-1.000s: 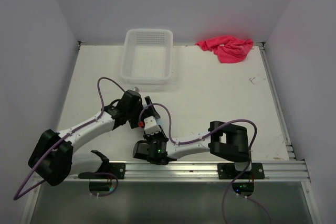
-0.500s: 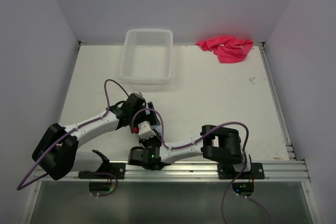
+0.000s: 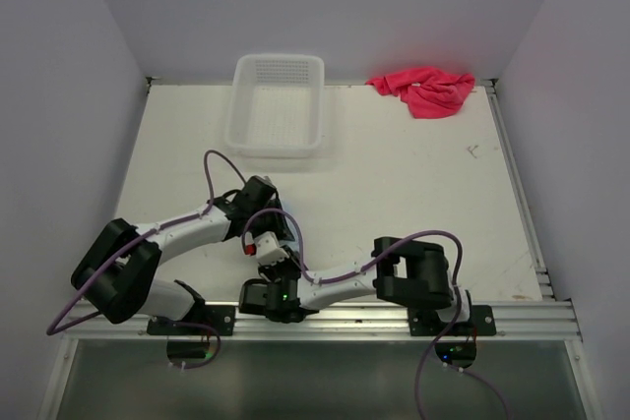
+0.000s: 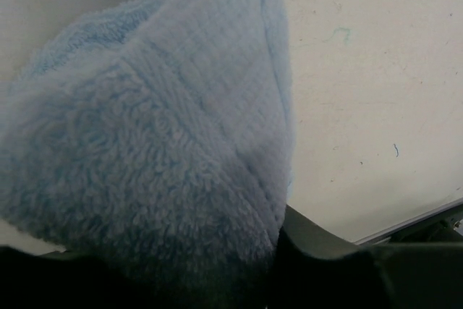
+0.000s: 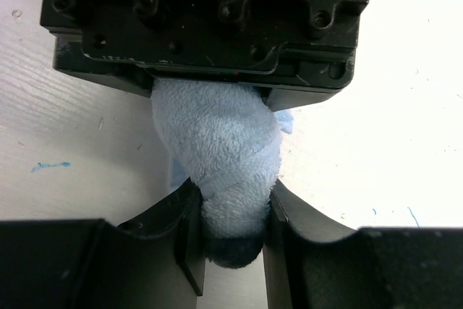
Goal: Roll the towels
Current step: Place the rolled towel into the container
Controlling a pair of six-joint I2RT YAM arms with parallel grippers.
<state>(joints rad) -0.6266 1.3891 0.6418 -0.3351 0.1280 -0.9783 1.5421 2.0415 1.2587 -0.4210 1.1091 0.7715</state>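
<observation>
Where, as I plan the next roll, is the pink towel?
In the top view, the pink towel lies at the far right corner of the table, right of the white basket.

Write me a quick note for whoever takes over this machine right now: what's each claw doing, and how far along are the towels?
Right gripper: shut on the bunched blue towel, low over the table near the arm bases.
Left gripper: against the same towel; grip unclear.
Pink towel: crumpled, far right corner, untouched.
Basket: far edge, empty.
Done: blue looks partly rolled. Left: finish it, then roll pink.
</observation>
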